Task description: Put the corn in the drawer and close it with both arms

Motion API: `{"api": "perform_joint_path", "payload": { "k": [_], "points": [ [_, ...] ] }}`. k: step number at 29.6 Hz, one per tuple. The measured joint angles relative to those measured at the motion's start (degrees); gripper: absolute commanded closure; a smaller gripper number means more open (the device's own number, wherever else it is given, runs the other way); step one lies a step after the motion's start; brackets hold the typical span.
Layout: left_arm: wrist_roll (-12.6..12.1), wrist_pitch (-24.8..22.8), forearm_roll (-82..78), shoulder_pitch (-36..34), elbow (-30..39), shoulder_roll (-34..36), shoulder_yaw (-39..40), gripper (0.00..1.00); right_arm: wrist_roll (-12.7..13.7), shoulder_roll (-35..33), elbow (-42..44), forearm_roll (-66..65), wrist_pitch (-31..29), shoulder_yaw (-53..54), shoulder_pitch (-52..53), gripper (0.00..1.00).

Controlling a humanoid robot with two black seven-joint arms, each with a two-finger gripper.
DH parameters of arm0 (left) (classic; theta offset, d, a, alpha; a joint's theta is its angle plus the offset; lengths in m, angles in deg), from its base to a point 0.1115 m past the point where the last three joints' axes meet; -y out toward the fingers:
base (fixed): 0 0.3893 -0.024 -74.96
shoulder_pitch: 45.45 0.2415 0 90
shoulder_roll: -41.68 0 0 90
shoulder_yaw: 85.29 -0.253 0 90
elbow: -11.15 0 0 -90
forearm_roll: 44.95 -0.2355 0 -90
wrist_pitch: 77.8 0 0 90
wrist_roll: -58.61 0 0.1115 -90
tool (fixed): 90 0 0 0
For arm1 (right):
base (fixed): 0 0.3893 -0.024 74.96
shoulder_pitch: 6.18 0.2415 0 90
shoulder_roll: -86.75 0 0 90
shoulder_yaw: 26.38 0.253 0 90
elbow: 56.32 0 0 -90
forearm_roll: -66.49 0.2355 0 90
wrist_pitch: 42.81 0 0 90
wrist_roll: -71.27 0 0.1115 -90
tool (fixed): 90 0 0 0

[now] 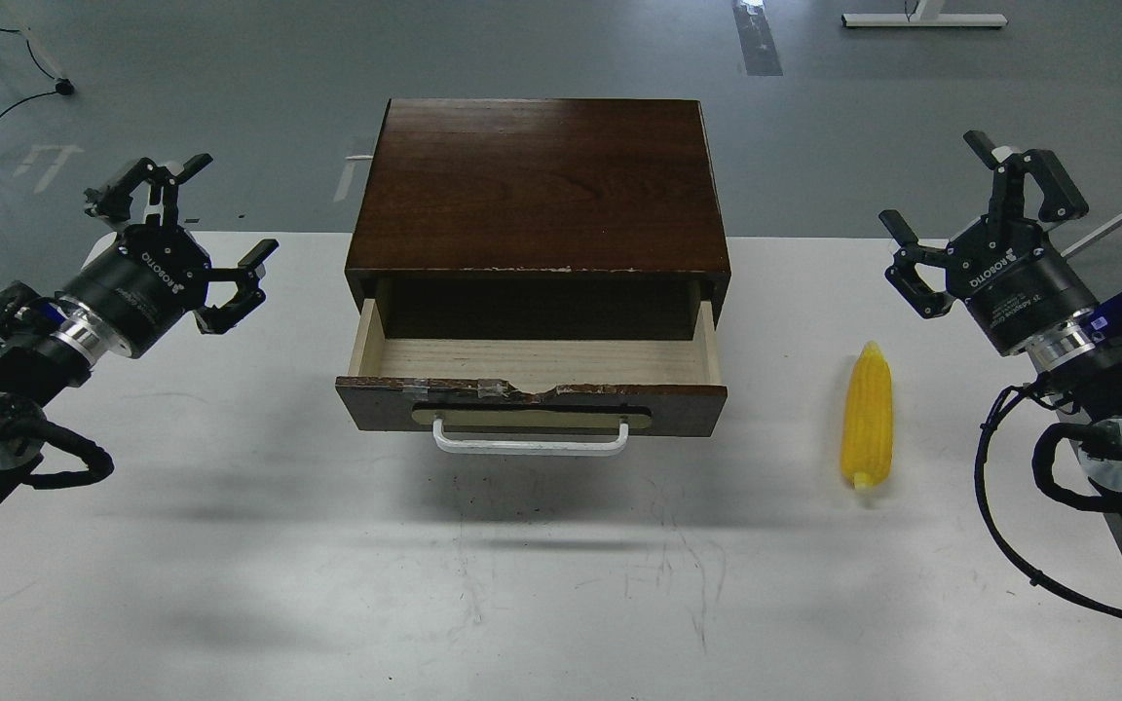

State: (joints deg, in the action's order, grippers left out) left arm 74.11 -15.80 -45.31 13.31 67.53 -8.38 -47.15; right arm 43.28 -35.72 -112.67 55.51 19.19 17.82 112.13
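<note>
Corn: bright yellow ribbed tapered cob [868,417], right of drawer.
Drawer: pale-wood interior [532,358], pulled out, chipped front edge.
Left end effector [193,239]: fingers apart.
Right end effector [975,219]: fingers apart.

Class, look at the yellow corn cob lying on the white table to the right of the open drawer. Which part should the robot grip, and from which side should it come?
Grip the corn around its thick middle, coming down from above with the right gripper, which is nearest and open. The cob lies flat, its length running away from the robot with the tip at the far end, so the fingers should probably close across its width, left to right. The tapered tip would likely slip.
</note>
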Motion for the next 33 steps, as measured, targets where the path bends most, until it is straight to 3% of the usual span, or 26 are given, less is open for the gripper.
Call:
{"api": "perform_joint_path", "payload": {
  "k": [12,17,22,28,33],
  "points": [
    [-0.11,0.00,-0.05,0.41,-0.29,0.09,-0.19,0.02,-0.02,-1.25,-0.13,-2.27,0.00,-0.14,-0.07,0.00],
    [0.15,0.01,-0.42,-0.73,-3.29,0.27,-0.80,0.02,-0.03,-9.01,-0.59,-13.36,0.00,-3.51,4.93,0.00],
    [0.37,0.00,-4.06,-2.62,-5.35,0.25,-0.86,0.02,-0.03,-16.28,-1.65,-24.24,-0.01,-13.75,11.57,0.00],
    [0.63,0.00,-4.94,-2.84,-5.37,-0.04,-0.87,0.02,-0.03,-18.05,-1.43,-45.92,-0.02,-23.49,16.92,0.00],
    [0.67,0.00,-5.57,-2.81,-4.66,-0.40,-0.87,0.02,-0.02,-18.05,-0.20,-55.11,-0.02,-27.17,18.79,0.00]
  ]
}}
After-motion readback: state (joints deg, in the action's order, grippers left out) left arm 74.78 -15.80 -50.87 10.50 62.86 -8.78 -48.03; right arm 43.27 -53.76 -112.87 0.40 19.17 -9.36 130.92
